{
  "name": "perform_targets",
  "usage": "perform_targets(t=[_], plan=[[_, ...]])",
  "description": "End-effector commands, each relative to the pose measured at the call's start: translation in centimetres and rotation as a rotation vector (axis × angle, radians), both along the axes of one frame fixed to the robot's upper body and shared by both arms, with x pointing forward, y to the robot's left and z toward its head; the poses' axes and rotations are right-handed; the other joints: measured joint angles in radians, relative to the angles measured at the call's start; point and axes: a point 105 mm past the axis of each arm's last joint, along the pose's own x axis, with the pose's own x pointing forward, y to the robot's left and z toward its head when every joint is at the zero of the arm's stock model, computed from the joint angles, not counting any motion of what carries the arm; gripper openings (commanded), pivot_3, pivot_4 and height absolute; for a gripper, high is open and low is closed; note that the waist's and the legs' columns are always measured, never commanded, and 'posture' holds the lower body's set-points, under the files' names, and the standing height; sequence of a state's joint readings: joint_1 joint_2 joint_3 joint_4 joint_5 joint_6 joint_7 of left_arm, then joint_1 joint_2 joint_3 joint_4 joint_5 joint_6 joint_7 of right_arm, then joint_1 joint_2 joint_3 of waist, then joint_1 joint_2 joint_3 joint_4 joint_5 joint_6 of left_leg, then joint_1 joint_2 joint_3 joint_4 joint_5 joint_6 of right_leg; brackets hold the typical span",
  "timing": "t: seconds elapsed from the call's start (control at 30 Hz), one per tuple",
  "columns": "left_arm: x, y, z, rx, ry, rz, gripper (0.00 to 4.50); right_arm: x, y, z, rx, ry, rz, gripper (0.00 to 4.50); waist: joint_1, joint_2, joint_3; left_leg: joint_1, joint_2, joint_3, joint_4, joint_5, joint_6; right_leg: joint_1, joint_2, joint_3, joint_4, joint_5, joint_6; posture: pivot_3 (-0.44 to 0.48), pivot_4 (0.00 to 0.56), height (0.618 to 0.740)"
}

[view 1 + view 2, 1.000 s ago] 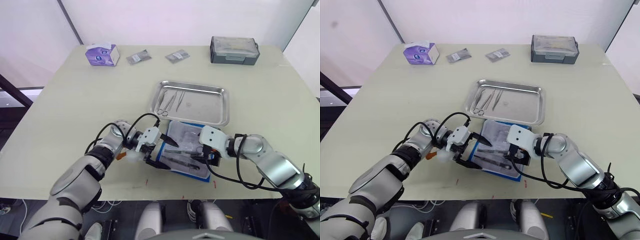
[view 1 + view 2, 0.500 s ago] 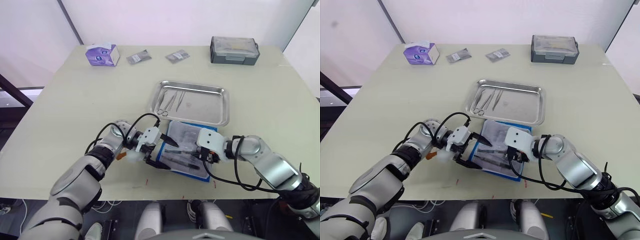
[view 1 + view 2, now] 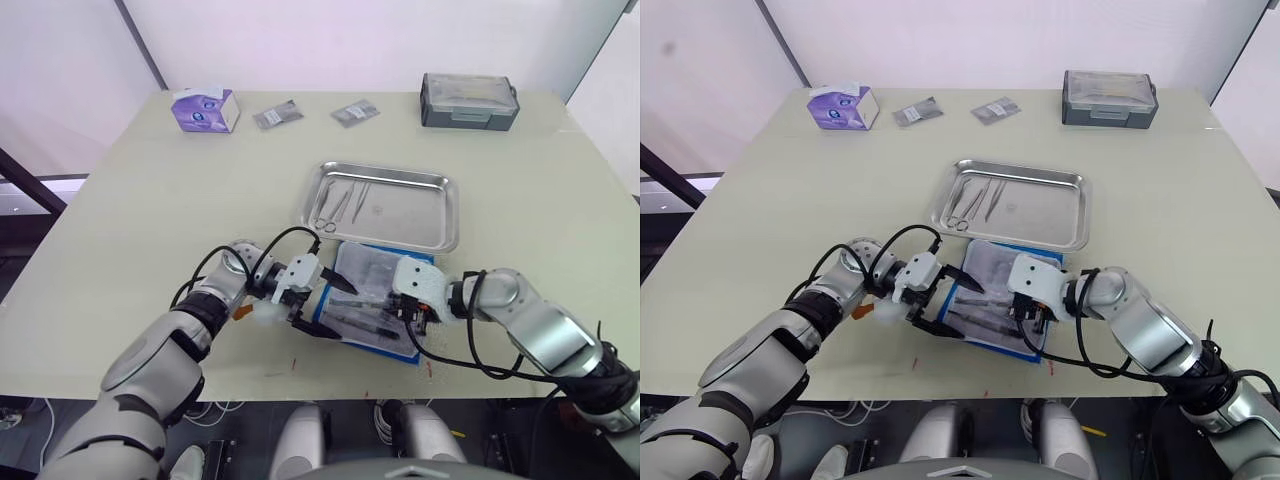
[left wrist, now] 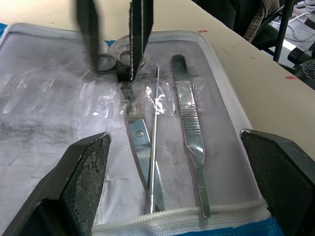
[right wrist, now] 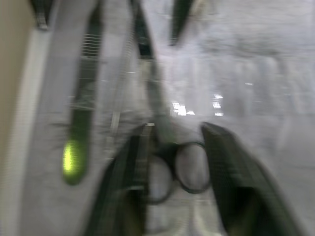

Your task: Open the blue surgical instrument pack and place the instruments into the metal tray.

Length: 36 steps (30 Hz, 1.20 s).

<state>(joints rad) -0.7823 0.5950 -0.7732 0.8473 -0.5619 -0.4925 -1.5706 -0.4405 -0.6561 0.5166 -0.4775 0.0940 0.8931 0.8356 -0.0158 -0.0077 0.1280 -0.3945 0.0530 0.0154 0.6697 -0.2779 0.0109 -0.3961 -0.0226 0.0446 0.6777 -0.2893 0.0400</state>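
The blue surgical instrument pack (image 3: 365, 300) lies opened near the surface's (image 3: 150, 200) front edge, just before the metal tray (image 3: 420, 225). The left pincer (image 3: 322, 307) is spread wide at the pack's left edge. The right pincer (image 5: 172, 162) is closing on the scissors' rings (image 5: 184, 167) inside the pack.

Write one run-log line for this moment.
pack: open | right gripper: closing on scissors rings | left gripper: open | tray: some instruments

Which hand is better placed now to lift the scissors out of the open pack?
Probably the right hand: its fingers straddle the ring handles of the scissors in the open blue pack. The left hand rests open at the pack's left edge.
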Motion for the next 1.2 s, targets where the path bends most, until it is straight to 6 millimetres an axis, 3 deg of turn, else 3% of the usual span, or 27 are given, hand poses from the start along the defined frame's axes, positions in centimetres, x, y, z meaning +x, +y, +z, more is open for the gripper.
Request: perform_targets(t=[0.03,0.2,0.83,1.2], plan=[[-1.7,1.0,-2.7,0.087,0.108,-0.026,4.5,-0.4,-0.5,-1.2,-0.024,0.045,-0.025,0.06,0.0,0.001,-0.001,0.0,0.0,0.0,0.0,0.0,0.0,0.0,0.0,0.0,0.0,0.0,0.0,0.0,0.15,0.738],[-1.7,1.0,-2.8,0.088,0.107,-0.026,4.5,-0.5,-0.5,-1.1,-0.019,0.042,-0.028,0.06,0.0,0.001,-0.001,0.0,0.0,0.0,0.0,0.0,0.0,0.0,0.0,0.0,0.0,0.0,0.0,0.0,0.15,0.738],[-1.8,0.6,-3.0,0.087,0.109,-0.037,4.5,-0.2,1.3,2.9,-0.01,-0.073,0.046,0.06,0.001,0.001,-0.001,0.0,0.0,0.0,0.0,0.0,0.0,0.0,0.0,0.0,0.0,0.0,0.0,0.0,0.15,0.738],[-1.9,0.5,-3.1,0.093,0.109,-0.041,4.5,-0.3,1.1,3.8,-0.056,-0.116,0.076,0.06,0.001,0.001,-0.001,-0.001,0.0,0.0,0.0,0.0,0.0,0.0,0.0,0.0,-0.001,0.0,0.0,0.0,0.15,0.738]])
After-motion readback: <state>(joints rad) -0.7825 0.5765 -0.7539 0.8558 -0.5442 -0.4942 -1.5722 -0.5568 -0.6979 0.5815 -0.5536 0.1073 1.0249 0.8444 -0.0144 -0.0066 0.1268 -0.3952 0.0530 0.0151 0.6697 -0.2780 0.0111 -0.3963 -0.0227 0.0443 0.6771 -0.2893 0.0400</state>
